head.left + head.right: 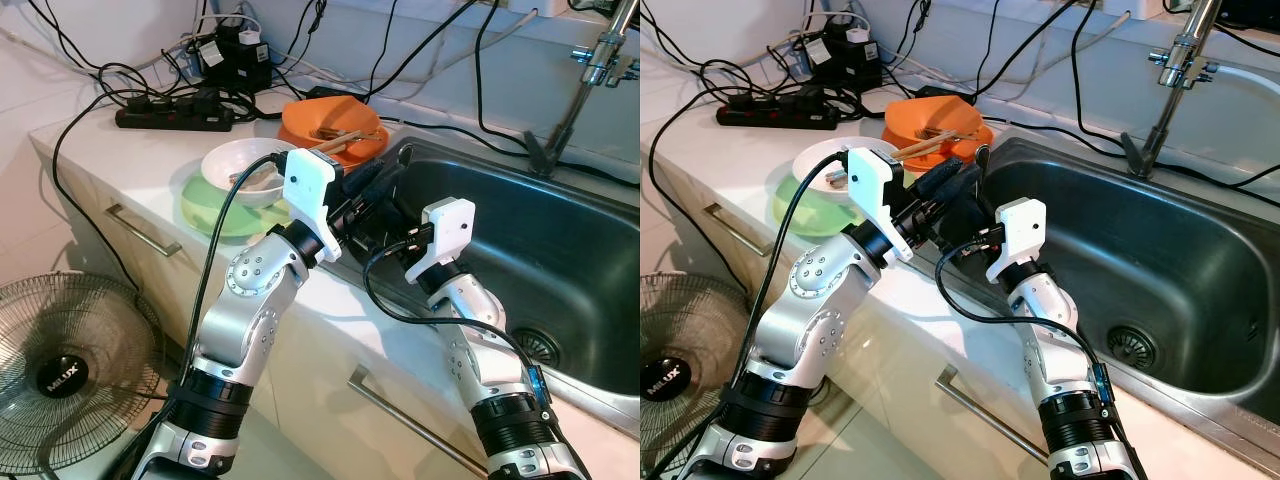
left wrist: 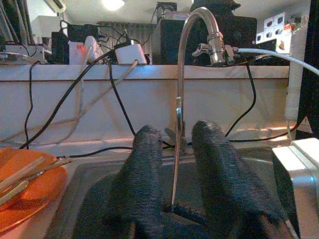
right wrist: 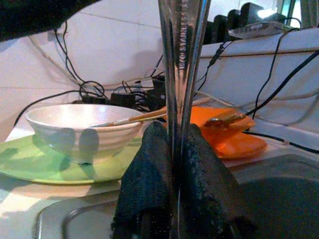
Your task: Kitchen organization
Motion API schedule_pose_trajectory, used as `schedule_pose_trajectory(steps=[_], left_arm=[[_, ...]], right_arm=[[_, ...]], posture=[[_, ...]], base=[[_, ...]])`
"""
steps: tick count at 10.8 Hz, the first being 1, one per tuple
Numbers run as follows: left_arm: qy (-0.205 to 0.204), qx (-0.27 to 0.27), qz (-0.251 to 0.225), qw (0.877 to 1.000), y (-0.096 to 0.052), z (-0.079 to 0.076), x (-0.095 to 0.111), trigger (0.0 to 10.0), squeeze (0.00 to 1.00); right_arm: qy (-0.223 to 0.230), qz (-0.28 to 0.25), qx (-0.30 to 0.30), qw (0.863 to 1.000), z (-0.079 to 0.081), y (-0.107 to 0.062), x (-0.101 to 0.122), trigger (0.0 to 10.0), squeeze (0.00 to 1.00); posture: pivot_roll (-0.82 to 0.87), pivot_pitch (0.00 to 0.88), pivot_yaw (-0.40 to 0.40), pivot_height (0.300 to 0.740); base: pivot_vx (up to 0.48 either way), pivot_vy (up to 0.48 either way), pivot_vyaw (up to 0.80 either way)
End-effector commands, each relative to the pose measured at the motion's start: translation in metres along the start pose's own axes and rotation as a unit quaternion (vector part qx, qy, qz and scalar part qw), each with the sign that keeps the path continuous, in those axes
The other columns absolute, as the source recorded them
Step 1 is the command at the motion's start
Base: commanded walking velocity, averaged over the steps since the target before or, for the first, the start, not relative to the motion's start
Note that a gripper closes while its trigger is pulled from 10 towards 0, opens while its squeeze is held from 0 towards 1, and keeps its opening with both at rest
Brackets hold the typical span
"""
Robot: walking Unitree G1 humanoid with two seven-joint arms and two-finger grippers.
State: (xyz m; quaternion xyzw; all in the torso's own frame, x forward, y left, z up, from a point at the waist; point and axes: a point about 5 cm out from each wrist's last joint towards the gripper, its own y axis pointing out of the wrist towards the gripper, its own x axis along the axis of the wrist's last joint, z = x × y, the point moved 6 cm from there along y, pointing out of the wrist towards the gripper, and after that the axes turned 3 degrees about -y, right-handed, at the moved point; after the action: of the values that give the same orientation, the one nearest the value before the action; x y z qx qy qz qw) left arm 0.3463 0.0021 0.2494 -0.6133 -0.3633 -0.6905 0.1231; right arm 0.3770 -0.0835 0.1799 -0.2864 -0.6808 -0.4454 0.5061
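Observation:
At the sink's left rim my right gripper (image 3: pixel 175 130) is shut on the handle of a stainless steel utensil (image 3: pixel 182 59), which stands upright between its fingers. My left gripper (image 2: pixel 178 130) faces the same utensil (image 2: pixel 176 149). Its two black fingers sit on either side of the thin metal with a gap on each side, so it is open. From the head camera both grippers meet over the counter edge, and the left gripper (image 1: pixel 372 183) reaches toward the sink. A white bowl (image 1: pixel 245 170) with chopsticks rests on a green plate (image 1: pixel 200 212). Behind it an orange dish (image 1: pixel 330 130) holds more utensils.
The steel sink (image 1: pixel 545 250) lies to the right, with its drain (image 1: pixel 537 345) and a faucet (image 1: pixel 590 70) behind. A power strip (image 1: pixel 170 118) and tangled cables crowd the back of the counter. A floor fan (image 1: pixel 60 370) stands low on the left. Drawer handles (image 1: pixel 145 230) run along the cabinet front.

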Motion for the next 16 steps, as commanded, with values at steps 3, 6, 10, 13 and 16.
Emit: schedule_pose_trajectory(steps=[3,6,10,13,16], left_arm=[[0.006,0.009,-0.008,1.000,0.000,0.004,0.004,10.0,0.00],[0.001,0.035,0.006,0.999,-0.011,0.015,-0.005,10.0,0.00],[-0.016,0.126,0.012,0.992,-0.035,0.052,-0.013,10.0,0.00],[-0.005,0.134,0.116,0.984,-0.053,0.057,-0.060,10.0,0.00],[-0.001,0.129,0.191,0.973,-0.059,0.050,-0.090,10.0,0.00]], right_arm=[[-0.036,0.032,-0.042,0.998,-0.024,0.007,-0.010,0.0,0.00],[-0.053,0.058,-0.105,0.991,-0.056,0.018,-0.013,10.0,0.00],[-0.071,0.082,-0.155,0.982,-0.091,0.026,-0.012,10.0,0.00],[-0.094,0.150,-0.206,0.962,-0.114,0.015,-0.032,10.0,0.00],[-0.104,0.186,-0.220,0.952,-0.120,0.010,-0.043,10.0,0.00]], posture=[[0.17,0.000,0.018,0.740],[0.18,0.000,0.013,0.740],[0.18,0.000,0.010,0.740],[0.18,0.000,0.006,0.740],[0.18,0.000,0.003,0.740]], base=[[0.000,0.000,0.00],[0.000,0.000,0.00],[0.000,0.000,0.00],[0.000,0.000,0.00],[0.000,0.000,0.00]])
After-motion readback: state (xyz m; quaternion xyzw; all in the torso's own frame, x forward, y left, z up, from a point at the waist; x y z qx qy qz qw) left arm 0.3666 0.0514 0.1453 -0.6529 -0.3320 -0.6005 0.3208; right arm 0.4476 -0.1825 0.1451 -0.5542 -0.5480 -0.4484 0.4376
